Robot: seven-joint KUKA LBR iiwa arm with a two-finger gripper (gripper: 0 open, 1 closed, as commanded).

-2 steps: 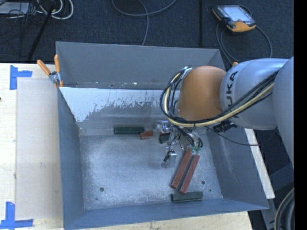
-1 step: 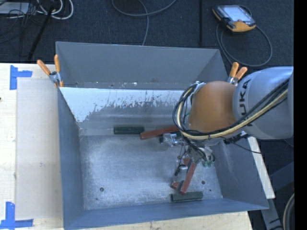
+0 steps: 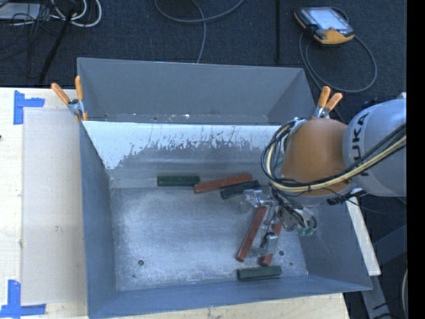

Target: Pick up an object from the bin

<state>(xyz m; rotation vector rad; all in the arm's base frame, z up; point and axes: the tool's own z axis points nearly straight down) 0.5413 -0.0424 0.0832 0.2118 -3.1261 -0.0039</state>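
- Where the arm reaches in from the right of the camera view, its gripper [image 3: 271,239] is low over the right-hand front part of the bin [image 3: 166,244], close to the floor.
- Gripper opening: cannot tell. The metal parts and wiring at the wrist overlap the things beneath, and no thing is clearly seen to be held.
- Nearest thing: long red-brown bar [image 3: 250,236], lying flat on the floor on a slant, upper end toward the back right, lower end toward the front. It lies just beside the gripper, on its left. Contact cannot be judged.
- Short red-brown piece [image 3: 267,260] just in front of the gripper, partly covered by it.
- Front dark green bar [image 3: 259,273] flat and nearly level, near the front wall, just in front of the short piece.
- Back group, along the foot of the rear slope: back dark green bar [image 3: 177,179] on the left; back red-brown bar [image 3: 222,184] next to it, slightly tilted; blackish bar [image 3: 238,191] by its right end, its far end hidden under the wrist.
- Orange cover [image 3: 312,155] and looped cables [image 3: 277,168] hang over the right back corner and hide the floor there.
- Left half of the bin floor is bare metal, speckled, with the back group well apart from the front dark green bar.
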